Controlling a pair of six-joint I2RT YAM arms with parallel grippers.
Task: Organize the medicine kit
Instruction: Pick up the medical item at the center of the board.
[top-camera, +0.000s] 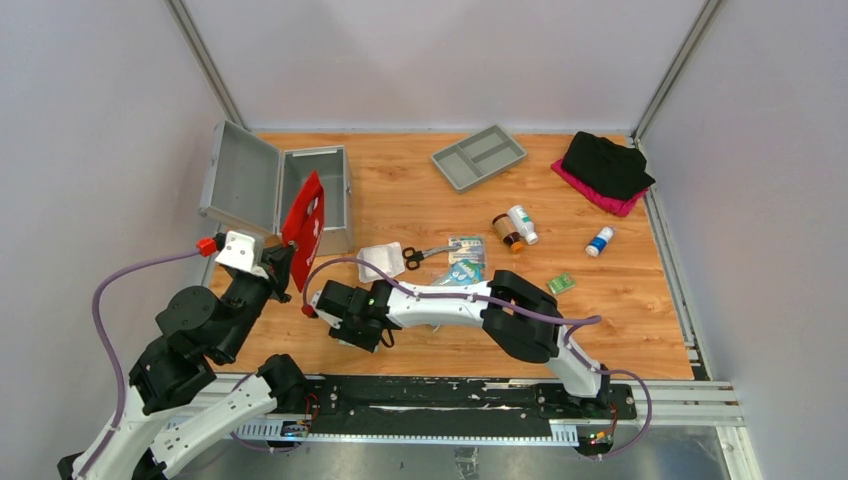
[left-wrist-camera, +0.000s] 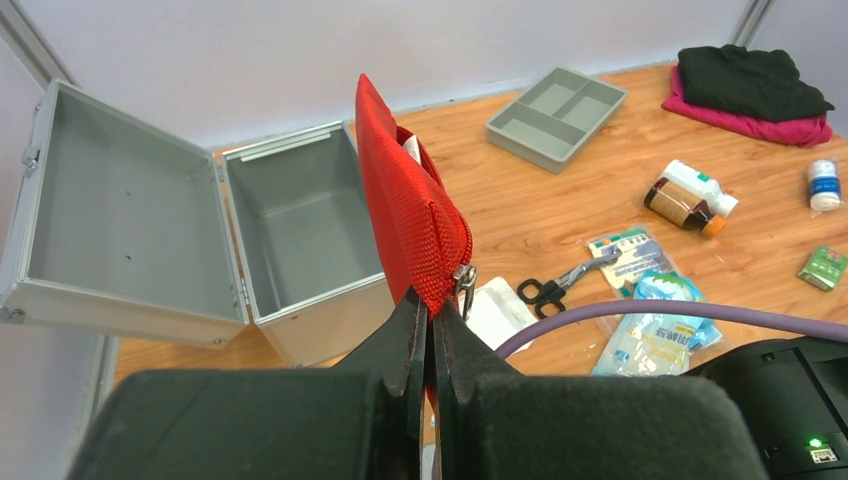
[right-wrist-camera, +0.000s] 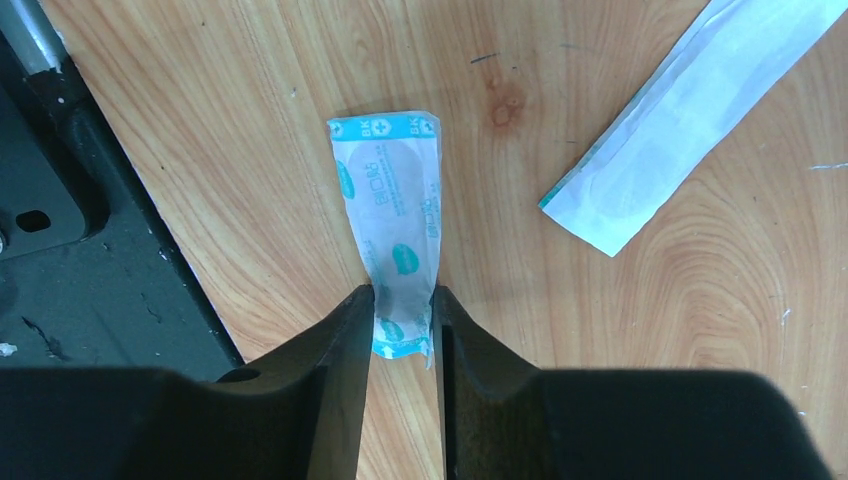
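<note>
Medicine kit (top-camera: 335, 190) — a rectangular silver-grey metal case with a hinged lid — stands at the far left of the pale wooden table (top-camera: 620, 330). Its lid is thrown back to the left, and both halves show bare grey insides with nothing visible lying in them.

Just in front of it the left gripper (left-wrist-camera: 430, 312) is clamped on the lower edge of a red fabric pouch (left-wrist-camera: 410, 200). It holds the pouch upright beside the zip pull, with something white showing at the pouch's open top.

Nearer the arms' bases, the right gripper (right-wrist-camera: 403, 300) points down at a small white-and-blue wrapped plaster (right-wrist-camera: 392, 200) lying flat on the wood. Its fingers stand narrow, one at each long edge of the wrapper's near end. Whether they already pinch it I cannot tell.

The step in hand looks like picking up that plaster for the pouch. A flat wrapper gives little to hold — better to press down lightly so it buckles between the pads, then lift straight up. A longer white wrapper (right-wrist-camera: 690, 110) lies well apart from it.
</note>
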